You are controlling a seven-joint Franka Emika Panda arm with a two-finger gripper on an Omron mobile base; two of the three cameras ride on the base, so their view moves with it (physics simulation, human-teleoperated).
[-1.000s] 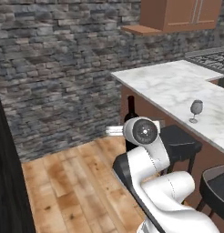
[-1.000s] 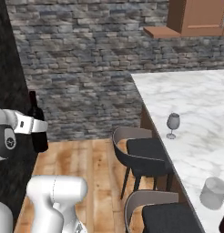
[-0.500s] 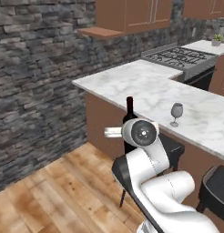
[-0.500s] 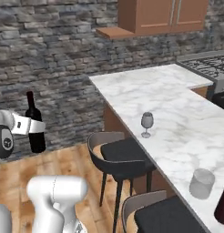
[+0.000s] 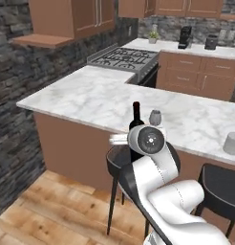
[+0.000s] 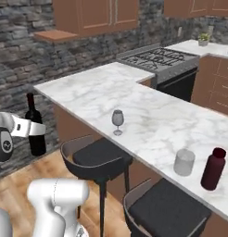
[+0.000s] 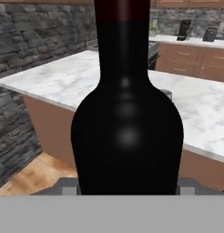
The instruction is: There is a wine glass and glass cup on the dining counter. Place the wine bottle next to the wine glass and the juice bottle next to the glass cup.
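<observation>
Tool (image 6: 38,130) clamped on wine bottle (image 6: 35,126), jaws narrowed around lower body; bottle upright, held in air off desk's long front edge, above wooden floor. Hand view: bottle (image 7: 127,113) blocks middle, fingertips showing at bottom on either side of it. Left base view: bottle's lower half behind arm. Wine glass (image 6: 117,121) near desk (image 6: 148,120) front edge. Glass cup (image 6: 184,162) and juice bottle (image 6: 213,169) just beside each other, further along same edge.

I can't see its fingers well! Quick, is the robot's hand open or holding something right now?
Gripper: closed around the wine bottle, holding it upright in the air beside the dining counter.
</observation>
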